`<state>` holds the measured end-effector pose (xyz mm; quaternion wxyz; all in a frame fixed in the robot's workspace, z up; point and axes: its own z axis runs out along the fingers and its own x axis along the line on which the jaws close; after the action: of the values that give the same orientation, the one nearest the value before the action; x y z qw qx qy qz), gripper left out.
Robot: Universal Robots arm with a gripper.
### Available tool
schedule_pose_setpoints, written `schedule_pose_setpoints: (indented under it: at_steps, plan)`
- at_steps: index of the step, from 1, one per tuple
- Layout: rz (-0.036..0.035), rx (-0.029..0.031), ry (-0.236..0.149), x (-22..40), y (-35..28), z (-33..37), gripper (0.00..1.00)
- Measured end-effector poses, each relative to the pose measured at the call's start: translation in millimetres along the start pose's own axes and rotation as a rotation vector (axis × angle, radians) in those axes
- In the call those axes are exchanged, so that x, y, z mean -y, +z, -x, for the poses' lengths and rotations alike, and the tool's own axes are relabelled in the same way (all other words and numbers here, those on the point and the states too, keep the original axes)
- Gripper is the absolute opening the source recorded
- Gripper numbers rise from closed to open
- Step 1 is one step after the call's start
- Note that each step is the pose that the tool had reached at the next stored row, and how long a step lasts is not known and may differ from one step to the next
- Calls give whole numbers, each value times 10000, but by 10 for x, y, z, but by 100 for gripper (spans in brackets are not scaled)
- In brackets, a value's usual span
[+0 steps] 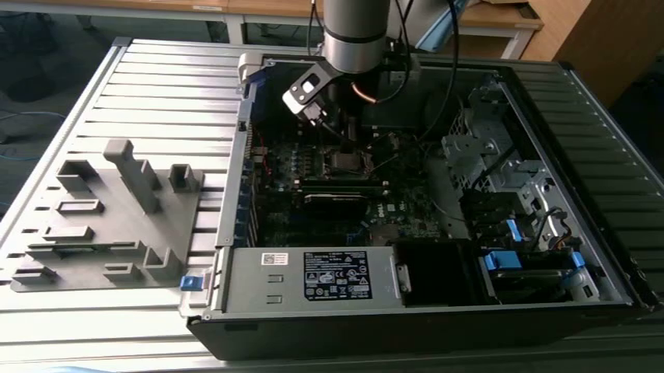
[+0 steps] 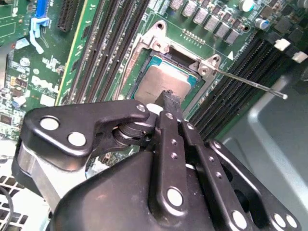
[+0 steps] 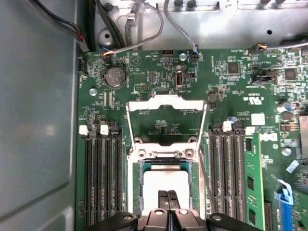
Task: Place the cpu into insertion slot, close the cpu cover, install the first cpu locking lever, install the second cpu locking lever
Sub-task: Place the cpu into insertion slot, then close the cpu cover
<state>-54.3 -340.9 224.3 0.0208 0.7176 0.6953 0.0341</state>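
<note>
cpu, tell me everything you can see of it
The cpu is a flat square chip with a dull grey metal top, lying level in the insertion slot, a green edge around it. The cpu cover is swung open off it. The shut claw is right over it; contact can't be told.

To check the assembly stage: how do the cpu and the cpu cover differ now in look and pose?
The cpu is a solid dull grey plate; the cpu cover is a shiny frame with a large window. The cpu lies flat in the insertion slot; the cpu cover is swung open, away from it. The shut fingers stand over the cpu, not the cpu cover. Both are squarish metal.
</note>
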Motion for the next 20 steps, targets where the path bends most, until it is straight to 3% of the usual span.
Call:
schedule_pose_setpoints:
  at_steps: [2, 4, 20]
  plan:
    - [3, -3, 1, 0, -1, 0, 11]
    - [0, 0, 1, -14, -180, -4, 11]
    - [-1, 2, 0, -16, -212, -4, 11]
